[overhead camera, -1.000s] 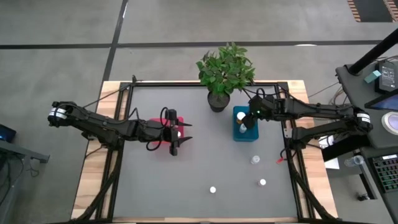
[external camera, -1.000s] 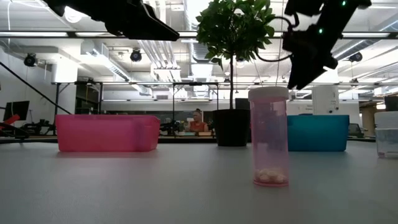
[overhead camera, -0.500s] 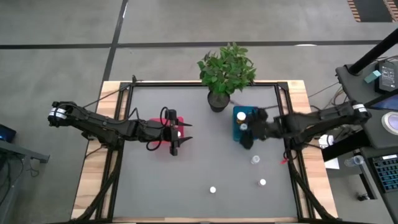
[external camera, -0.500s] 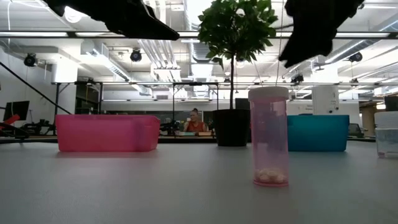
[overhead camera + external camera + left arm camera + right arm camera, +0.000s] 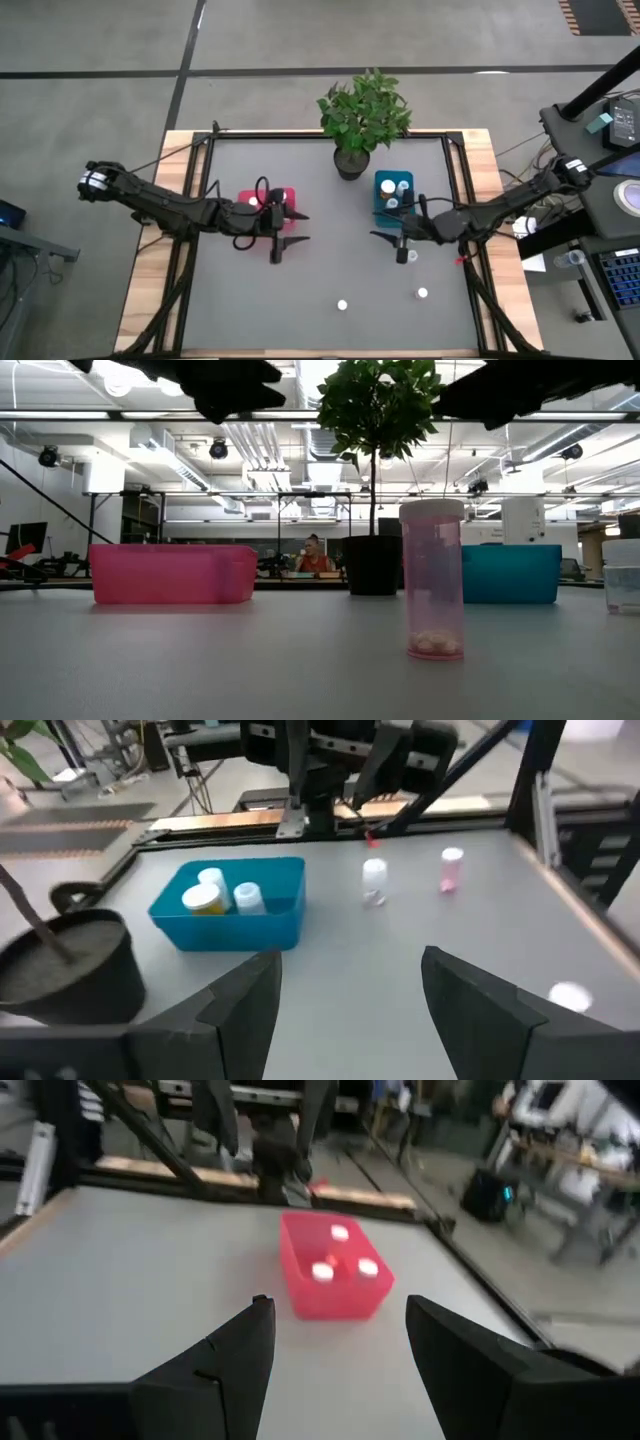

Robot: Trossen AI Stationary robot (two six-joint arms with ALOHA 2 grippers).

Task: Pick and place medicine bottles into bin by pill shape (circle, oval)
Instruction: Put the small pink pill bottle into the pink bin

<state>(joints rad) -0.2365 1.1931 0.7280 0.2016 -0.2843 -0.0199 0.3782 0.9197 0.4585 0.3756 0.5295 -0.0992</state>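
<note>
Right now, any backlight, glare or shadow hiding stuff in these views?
Low view: ceiling lights backlight the left arm and right arm into black silhouettes, but the near bottle is lit well enough to show pills at its bottom. High view: even light on the table, only faint shadows, no glare.

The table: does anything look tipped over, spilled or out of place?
Nothing stands out. The red bin and the blue bin sit flat with bottles inside. The loose bottles stand upright, and the plant pot is upright too.
</note>
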